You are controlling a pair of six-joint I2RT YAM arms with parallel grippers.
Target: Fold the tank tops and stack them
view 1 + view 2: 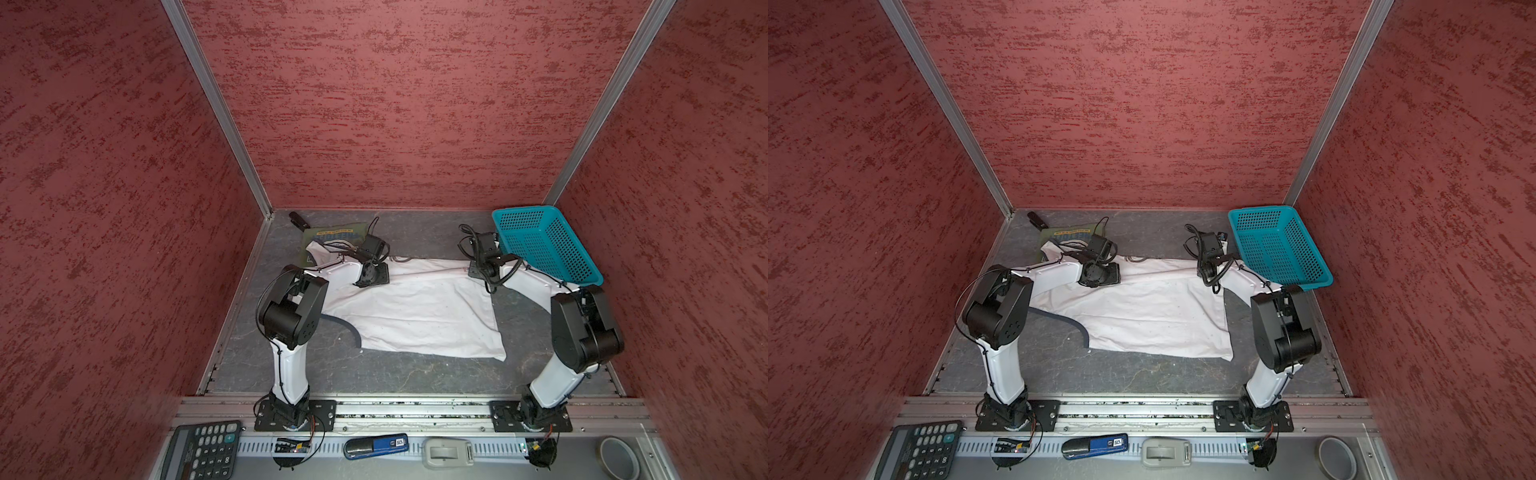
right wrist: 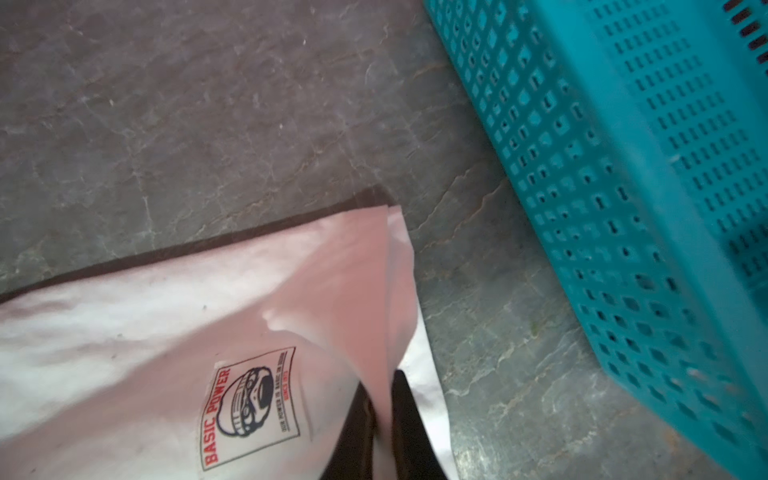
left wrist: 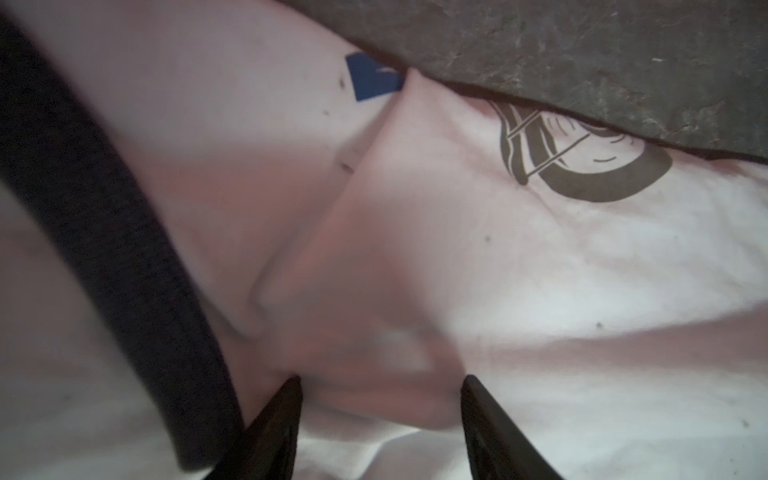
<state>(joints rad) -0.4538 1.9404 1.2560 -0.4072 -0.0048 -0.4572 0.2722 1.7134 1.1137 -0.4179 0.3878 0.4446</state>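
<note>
Folding of the white tank top [image 1: 415, 307] looks to be just starting. It lies spread and creased in the middle of the worktop [image 1: 415, 374], grey armhole trim curling along its near left edge. The right gripper [image 2: 384, 382] is pinched on its far right corner, near the turquoise basket [image 1: 548, 249]. The left gripper [image 3: 380, 380] stands part-open astride a ridge of cloth by the trim. Next, I'd judge, the left must close before both lift. The olive tank top [image 1: 328, 235] sits folded at far left, the white one's end overlapping it.
</note>
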